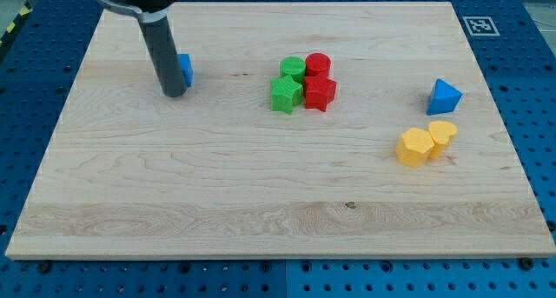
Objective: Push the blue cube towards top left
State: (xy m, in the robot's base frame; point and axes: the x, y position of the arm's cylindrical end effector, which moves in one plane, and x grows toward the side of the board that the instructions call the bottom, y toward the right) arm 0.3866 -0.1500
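Observation:
The blue cube sits at the upper left of the wooden board, mostly hidden behind my dark rod. My tip rests on the board just left of and below the cube, touching or nearly touching its left side.
A green cylinder, a green star-like block, a red cylinder and a red star-like block cluster at the top middle. A blue triangular block lies at the right, with two yellow blocks below it.

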